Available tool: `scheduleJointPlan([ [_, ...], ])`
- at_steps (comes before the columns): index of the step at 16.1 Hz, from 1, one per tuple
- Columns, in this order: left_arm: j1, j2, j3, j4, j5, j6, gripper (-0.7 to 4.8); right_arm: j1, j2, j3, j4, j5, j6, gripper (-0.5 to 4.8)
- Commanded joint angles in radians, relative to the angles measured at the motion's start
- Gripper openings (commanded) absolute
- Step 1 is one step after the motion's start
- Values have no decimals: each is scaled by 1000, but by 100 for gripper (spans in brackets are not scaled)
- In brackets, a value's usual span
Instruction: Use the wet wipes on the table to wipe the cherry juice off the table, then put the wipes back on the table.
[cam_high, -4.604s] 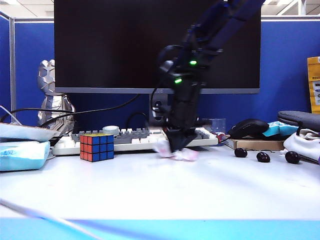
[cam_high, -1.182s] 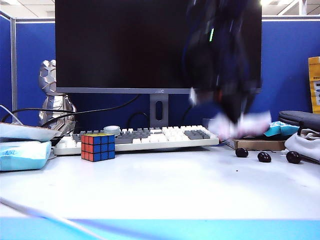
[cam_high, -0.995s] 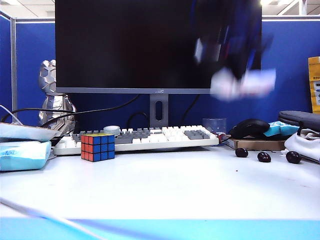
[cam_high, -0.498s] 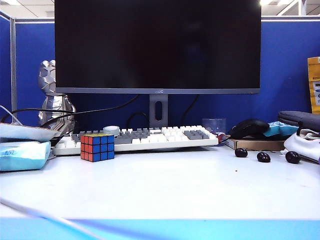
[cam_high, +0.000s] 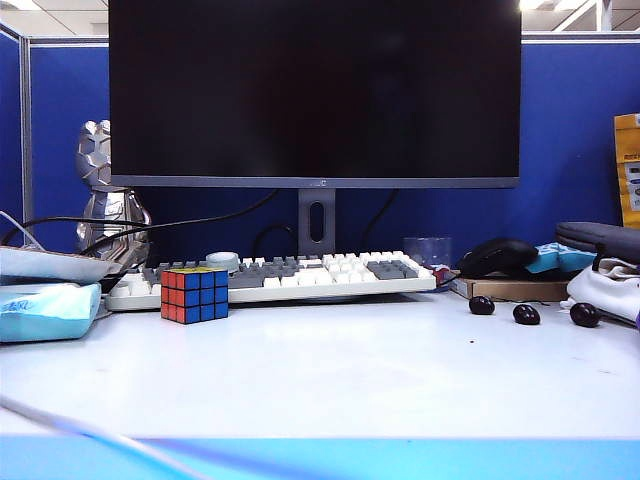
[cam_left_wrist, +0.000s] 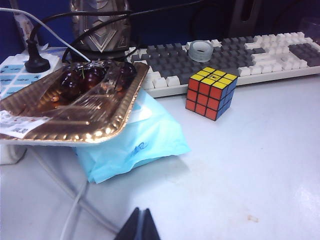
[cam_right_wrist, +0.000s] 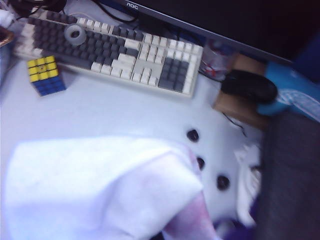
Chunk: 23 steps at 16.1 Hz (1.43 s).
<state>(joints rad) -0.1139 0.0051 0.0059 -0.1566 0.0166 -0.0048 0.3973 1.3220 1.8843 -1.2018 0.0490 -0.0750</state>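
The crumpled thin white wet wipes (cam_right_wrist: 100, 192) with pink stains are hanging right under the right gripper, high above the wide flat white table (cam_high: 330, 370). In the right wrist view the sheet is filling the near part of the picture and hiding the gripper's fingers, so the fingers themselves are not showing. They seem to be squeezed tight on the wipes, since the sheet is dangling up there and not lying on the desk. The table is lying straight below the wipes, so putting them back is probably asking for a move down. The right arm is the one carrying them.

The left gripper (cam_left_wrist: 141, 225) is sitting low near the light-blue soft wipes pack (cam_left_wrist: 131, 145), its dark tips pressed together and holding nothing.

The wipes are looking soft and bunched, mostly white, pink along one drooping corner. One tiny dark red spot of cherry juice (cam_high: 471, 342) is sitting on the table
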Motion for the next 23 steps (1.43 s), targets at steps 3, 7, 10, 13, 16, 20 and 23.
scheduleJointPlan([
  [3,2,-3,-1,-10,6,-3,-2,1,1,-351,283,2,3,-6],
  [7,2,-3,-1,-10,6,-4,-2,1,-13,-644,353,26,23,-6],
  [10,2,-3,-1,-10,6,-4,-2,-33,-8,-817,416,25,36,-6],
  [13,2,-3,-1,-10,6,-3,-2,-84,18,-896,433,-2,54,-6],
  [16,2,-3,-1,-10,5,-3,-2,-99,82,-908,471,-27,48,-6],
  [20,2,-3,-1,-10,6,-3,-2,-99,214,-908,543,-25,48,-6],
  [23,2,-3,-1,-10,6,-4,-2,-99,285,-903,578,-17,57,-6],
])
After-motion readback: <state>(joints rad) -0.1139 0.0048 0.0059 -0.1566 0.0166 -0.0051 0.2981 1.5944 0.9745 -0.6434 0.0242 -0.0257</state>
